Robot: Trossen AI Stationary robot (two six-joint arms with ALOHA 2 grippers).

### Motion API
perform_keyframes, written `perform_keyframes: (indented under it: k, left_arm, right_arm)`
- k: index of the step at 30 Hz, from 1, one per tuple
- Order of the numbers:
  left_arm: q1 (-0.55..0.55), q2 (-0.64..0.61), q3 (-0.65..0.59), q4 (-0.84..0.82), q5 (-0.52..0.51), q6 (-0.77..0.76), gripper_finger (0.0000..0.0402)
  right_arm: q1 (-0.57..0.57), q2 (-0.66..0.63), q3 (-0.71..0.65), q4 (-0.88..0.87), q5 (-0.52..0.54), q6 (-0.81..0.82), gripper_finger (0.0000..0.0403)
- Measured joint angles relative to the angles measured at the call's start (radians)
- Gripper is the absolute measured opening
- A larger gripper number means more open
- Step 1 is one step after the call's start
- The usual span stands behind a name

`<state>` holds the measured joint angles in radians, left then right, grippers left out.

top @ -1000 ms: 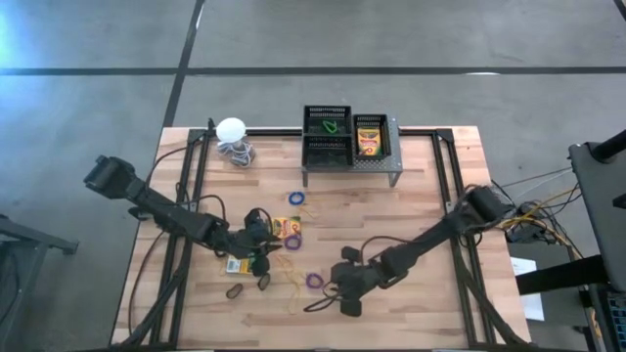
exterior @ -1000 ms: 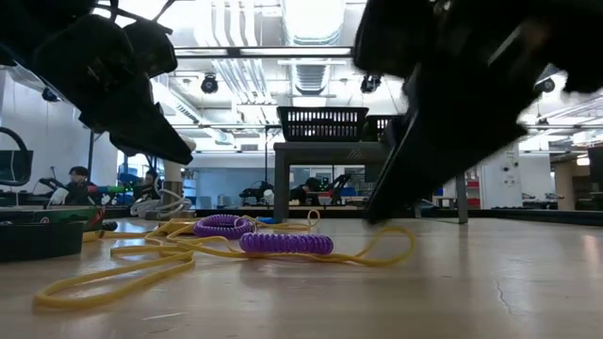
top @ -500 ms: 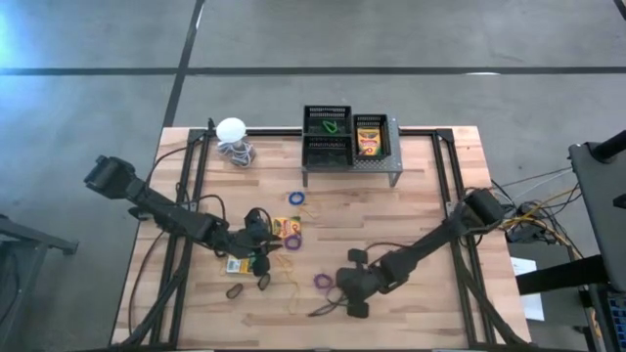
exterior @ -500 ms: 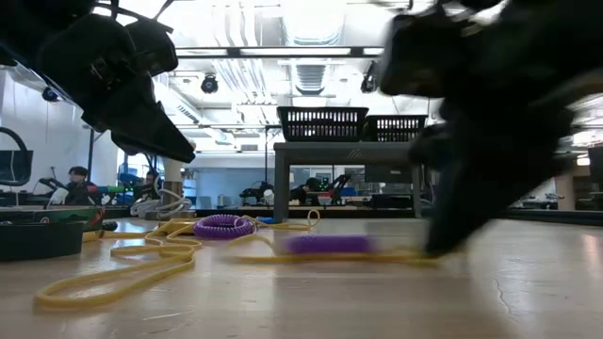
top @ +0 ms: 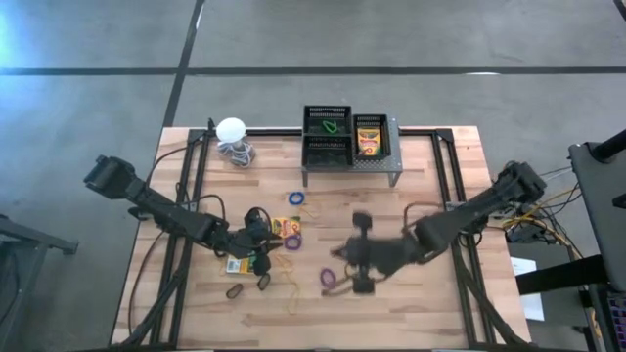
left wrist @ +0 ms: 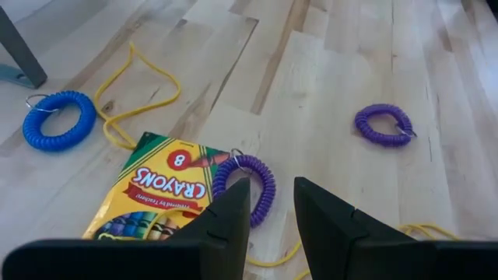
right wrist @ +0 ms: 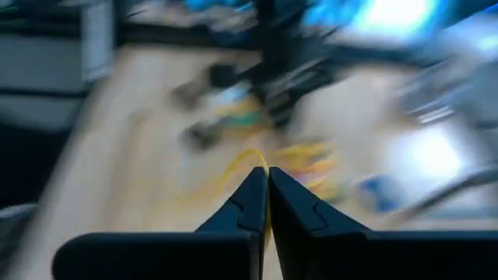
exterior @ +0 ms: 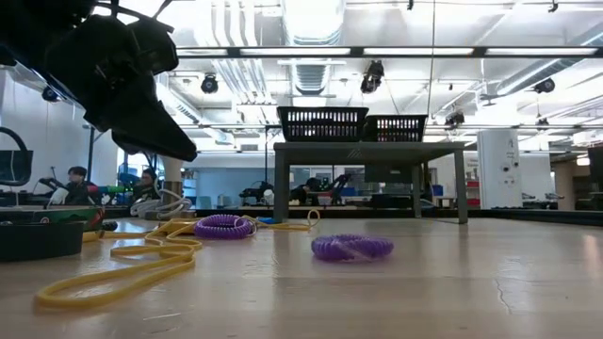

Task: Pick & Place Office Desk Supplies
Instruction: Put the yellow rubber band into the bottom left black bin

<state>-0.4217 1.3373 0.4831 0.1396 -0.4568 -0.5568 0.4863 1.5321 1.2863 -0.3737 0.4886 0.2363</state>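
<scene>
Purple coil loop point(top: 329, 279) lies flat on the tabletop point(top: 421, 303), near the middle toward the 6 o'clock edge; in the low view it sits alone on the wood point(exterior: 351, 248). A yellow band strand point(right wrist: 247, 167) runs to the tips of my right hand point(top: 360, 256), whose fingers are pinched together, just at 2 o'clock of that loop. I can't tell whether the strand is actually gripped.

Second purple coil loop point(left wrist: 247, 187) rests against the crayon box point(left wrist: 159, 194), right ahead of my left hand point(left wrist: 269, 204), fingers narrowly apart, holding nothing. From above, that left hand point(top: 256, 249) sits at 9 o'clock of centre, over the clutter. Blue coil loop point(left wrist: 58, 120) lies well apart from the box, toward 12 o'clock in the high view point(top: 296, 198), with a yellow rubber band point(left wrist: 144, 101) curling beside it.

At 12 o'clock, the grey perforated stand point(top: 352, 168) carries two black mesh bins: one point(top: 327, 135) with something green in it, the other point(top: 370, 137) holding a crayon box. White ball with coiled cord point(top: 233, 137) sits at 11 o'clock.
</scene>
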Motion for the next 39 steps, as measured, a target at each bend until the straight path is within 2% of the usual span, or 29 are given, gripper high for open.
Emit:
perform_keyframes:
  k: [2,4,9,13,16,21,28,39]
  left_arm:
    - [0.0,0.0,0.0,-0.001,0.0,0.0,0.0106]
    - [0.0,0.0,0.0,-0.001,0.0,0.0,0.0106]
    - [0.0,0.0,0.0,-0.001,0.0,0.003,0.0106]
    - [0.0,0.0,0.0,-0.001,0.0,0.004,0.0106]
    - [0.0,0.0,0.0,-0.001,0.0,0.008,0.0106]
    - [0.0,0.0,0.0,-0.001,0.0,0.011,0.0106]
    - [0.0,0.0,0.0,-0.001,-0.008,0.018,0.0106]
    - [0.0,0.0,0.0,-0.001,-0.008,0.026,0.0106]
  right_arm:
    - [-0.033,-0.015,0.032,0.007,0.094,-0.089,0.0009]
    - [-0.077,-0.029,0.075,0.019,0.136,-0.186,0.0009]
    - [-0.245,-0.04,0.165,0.022,0.141,-0.369,0.0009]
    - [-0.397,-0.038,0.194,0.022,0.14,-0.428,0.0009]
    - [-0.508,-0.039,0.196,0.024,0.082,-0.428,0.0009]
    - [-0.649,-0.038,0.174,0.018,-0.115,-0.395,0.0008]
    - [-0.721,-0.038,0.122,0.005,-0.15,-0.366,0.0008]
    - [-0.753,-0.038,0.025,0.003,-0.149,-0.334,0.0008]
